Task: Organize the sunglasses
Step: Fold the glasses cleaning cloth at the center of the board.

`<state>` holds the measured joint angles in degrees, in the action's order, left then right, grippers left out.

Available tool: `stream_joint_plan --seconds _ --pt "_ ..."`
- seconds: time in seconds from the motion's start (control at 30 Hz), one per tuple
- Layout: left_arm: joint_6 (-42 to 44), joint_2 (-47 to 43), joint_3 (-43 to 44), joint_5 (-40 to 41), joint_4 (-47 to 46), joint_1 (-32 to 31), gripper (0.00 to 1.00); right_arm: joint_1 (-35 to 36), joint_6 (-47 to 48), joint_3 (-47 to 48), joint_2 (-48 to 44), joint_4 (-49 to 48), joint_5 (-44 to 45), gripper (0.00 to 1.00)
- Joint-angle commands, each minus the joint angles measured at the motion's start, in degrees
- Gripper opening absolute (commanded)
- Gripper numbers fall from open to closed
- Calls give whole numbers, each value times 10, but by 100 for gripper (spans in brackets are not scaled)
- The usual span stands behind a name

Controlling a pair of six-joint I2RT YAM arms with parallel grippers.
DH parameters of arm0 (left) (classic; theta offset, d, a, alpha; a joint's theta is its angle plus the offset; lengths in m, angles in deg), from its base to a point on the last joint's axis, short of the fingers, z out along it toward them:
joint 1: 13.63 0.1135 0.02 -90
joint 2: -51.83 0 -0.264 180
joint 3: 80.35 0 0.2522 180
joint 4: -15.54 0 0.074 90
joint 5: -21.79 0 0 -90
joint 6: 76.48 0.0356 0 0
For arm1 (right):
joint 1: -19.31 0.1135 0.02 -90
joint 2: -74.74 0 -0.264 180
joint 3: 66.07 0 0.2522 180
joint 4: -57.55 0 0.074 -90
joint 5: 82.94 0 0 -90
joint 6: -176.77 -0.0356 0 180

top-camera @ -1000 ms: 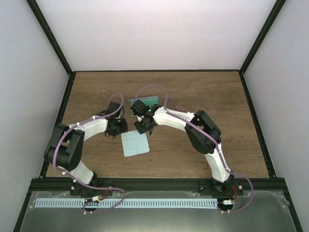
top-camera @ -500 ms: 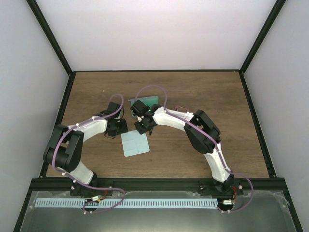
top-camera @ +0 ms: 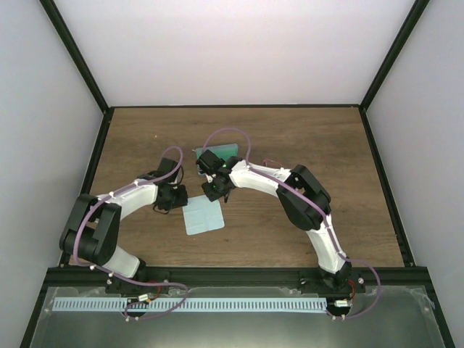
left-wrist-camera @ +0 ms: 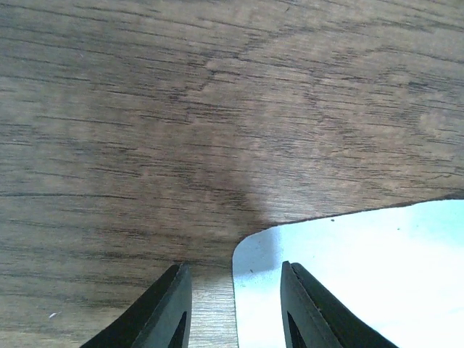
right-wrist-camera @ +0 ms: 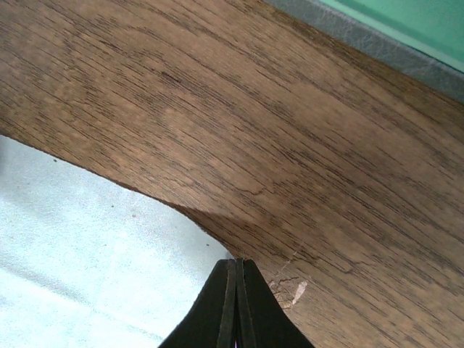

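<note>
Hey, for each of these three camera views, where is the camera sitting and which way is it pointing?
Top external: above and behind the arm bases, looking down at the table; both arms show, meeting near the pale blue cloth.
Left wrist: on the left arm, looking down past its open left fingers at wood and a cloth corner.
Right wrist: on the right arm, looking down past its shut right fingers at the cloth and the case rim.
Shared: all three show the cloth.
</note>
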<state>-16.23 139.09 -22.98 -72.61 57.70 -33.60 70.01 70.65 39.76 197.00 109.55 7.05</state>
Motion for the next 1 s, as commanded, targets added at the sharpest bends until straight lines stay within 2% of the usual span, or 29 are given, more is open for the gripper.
stream_joint_plan --seconds 0.0,0.3,0.43,0.6,0.97 --pt "-2 -4 -15 -12 1 0 36 -3 3 17 1 4 -5 1" --pt "-9 24 -13 -32 -34 -1 29 -3 3 8 -5 1 -5 1" --pt "-10 40 -7 -37 -39 -1 22 -3 2 -1 -7 -1 -8 1" --pt "-9 39 -11 -43 -36 -2 5 -5 2 -5 -7 -5 -10 1" --pt "-1 23 3 -41 -19 -2 4 -6 -3 -1 -10 -13 -11 1"
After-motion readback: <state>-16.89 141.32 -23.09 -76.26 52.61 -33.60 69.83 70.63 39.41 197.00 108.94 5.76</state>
